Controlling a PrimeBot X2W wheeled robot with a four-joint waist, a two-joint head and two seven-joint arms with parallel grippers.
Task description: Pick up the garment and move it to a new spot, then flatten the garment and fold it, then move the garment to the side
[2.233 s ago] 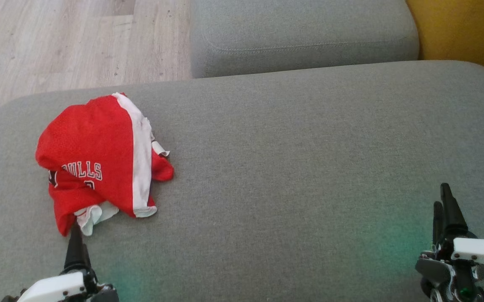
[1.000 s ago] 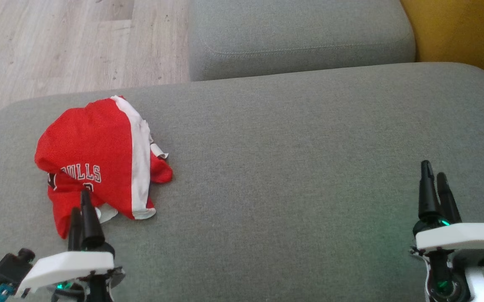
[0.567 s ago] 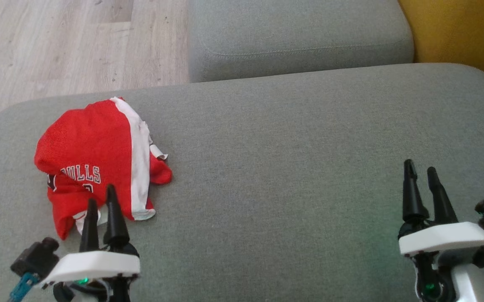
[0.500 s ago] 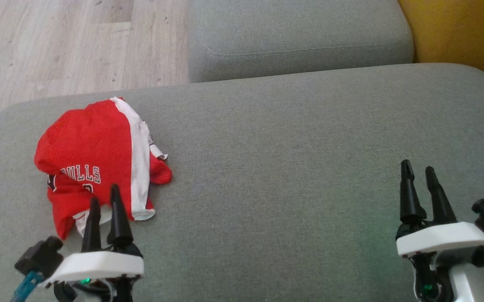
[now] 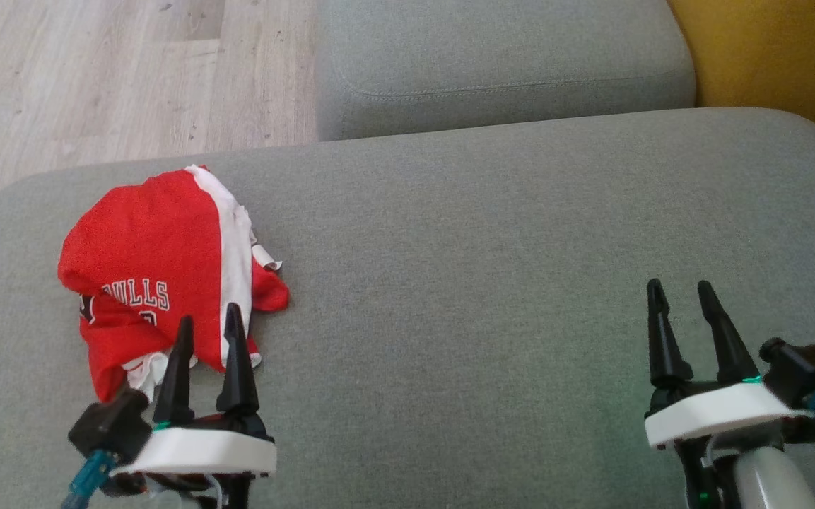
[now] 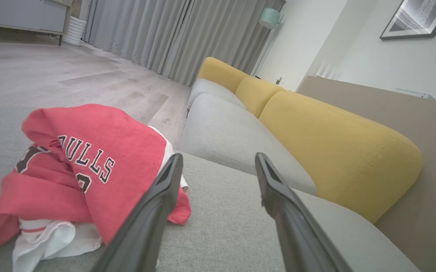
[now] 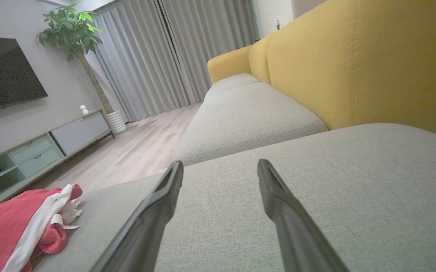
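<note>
The garment (image 5: 153,261) is a red jersey with a white stripe and white lettering, lying crumpled at the left of the grey sofa cushion (image 5: 485,283). My left gripper (image 5: 209,318) is open, its fingertips just over the garment's near edge, nothing between them. In the left wrist view the garment (image 6: 89,162) lies left of the open left gripper (image 6: 218,158). My right gripper (image 5: 679,286) is open and empty above bare cushion at the lower right. The right wrist view has the garment (image 7: 17,226) far to the left of the right gripper (image 7: 219,164).
A second grey cushion (image 5: 499,56) lies beyond the one I work on, with a yellow backrest (image 5: 775,56) to the right. Wooden floor (image 5: 110,78) is at the far left. A TV (image 7: 6,75), low cabinet (image 7: 44,147) and potted plant (image 7: 74,30) stand across the room.
My left gripper has moved right and forward to the garment's near edge. My right gripper has shifted left and slightly back. Both stayed open; the garment has not moved.
</note>
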